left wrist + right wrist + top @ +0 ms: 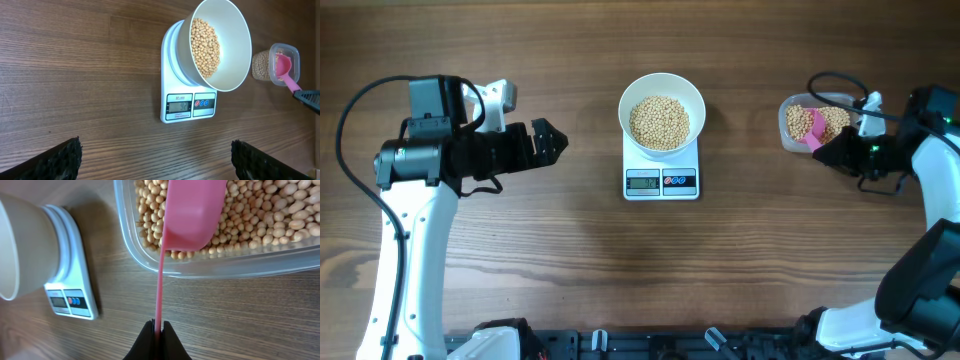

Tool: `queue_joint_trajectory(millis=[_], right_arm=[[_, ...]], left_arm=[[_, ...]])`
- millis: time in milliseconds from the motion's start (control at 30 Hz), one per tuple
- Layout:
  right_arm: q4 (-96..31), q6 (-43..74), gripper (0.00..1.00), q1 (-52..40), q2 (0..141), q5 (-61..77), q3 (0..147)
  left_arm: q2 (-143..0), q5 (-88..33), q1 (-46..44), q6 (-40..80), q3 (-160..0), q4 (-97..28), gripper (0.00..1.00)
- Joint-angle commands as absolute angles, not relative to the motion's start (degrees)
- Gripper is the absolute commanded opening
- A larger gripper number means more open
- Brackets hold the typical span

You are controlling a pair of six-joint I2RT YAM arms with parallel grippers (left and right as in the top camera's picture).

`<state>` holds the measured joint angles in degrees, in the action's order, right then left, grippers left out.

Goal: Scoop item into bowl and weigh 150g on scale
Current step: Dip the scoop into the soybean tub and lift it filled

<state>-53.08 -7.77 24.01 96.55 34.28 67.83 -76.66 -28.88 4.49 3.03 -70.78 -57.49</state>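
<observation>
The beans lie in two places: a loose heap in the white bowl [235,45], which sits on the scale [661,182] at mid-surface, and the rest in the clear tub [225,267] off to the right. The beans [660,122] in the bowl cover its bottom; the display is lit, but its digits are too small to read with confidence.

The right hand [158,330] is pressed together on the far end of the pink scoop [192,215] handle, with the cup tipped over the tub's beans. The left hand [552,143] is spread wide and empty, well apart from the scale, above the bare surface [520,250].

Judging by their look, the beans are hard, dry and light. They will roll and bounce, so a heaped cup likely sheds some unless carried level. The handle is thin, and gripped at its tip it may twist under load — a hold nearer the cup would steady it. The smooth bowl merely rests on the scale — a knock could shift it.
</observation>
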Motion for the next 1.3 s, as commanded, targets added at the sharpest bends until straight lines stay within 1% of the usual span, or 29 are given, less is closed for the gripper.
queue_joint_trajectory(millis=[0, 333, 467, 633, 800, 1033, 1167, 1267], right_arm=[[-52.99, -8.86, 0.04, 26.52, 97.65, 42.09, 67.09], [-52.71, -8.99, 0.04, 31.53, 97.65, 44.51, 67.07], [-52.51, -9.04, 0.04, 33.74, 97.69, 50.28, 67.05], [-53.23, -9.21, 0.04, 37.34, 97.69, 54.17, 67.00], [-54.89, -11.68, 0.04, 40.18, 97.69, 61.87, 66.98], [-57.34, -12.08, 0.04, 41.12, 97.69, 65.08, 67.00], [-59.27, -15.51, 0.04, 41.10, 97.67, 73.28, 67.00], [-60.34, -16.51, 0.04, 41.04, 97.67, 76.97, 67.00]], left_arm=[[-76.51, -29.95, 4.34, 1.89, -71.85, -57.49, 1.00], [-76.51, -29.95, 4.34, 1.89, -71.85, -57.49, 1.00], [-76.51, -29.95, 4.34, 1.89, -71.85, -57.49, 1.00], [-76.51, -29.95, 4.34, 1.89, -71.85, -57.49, 1.00], [-76.51, -29.95, 4.34, 1.89, -71.85, -57.49, 1.00], [-76.51, -29.95, 4.34, 1.89, -71.85, -57.49, 1.00], [-76.51, -29.95, 4.34, 1.89, -71.85, -57.49, 1.00], [-76.51, -29.95, 4.34, 1.89, -71.85, -57.49, 1.00]])
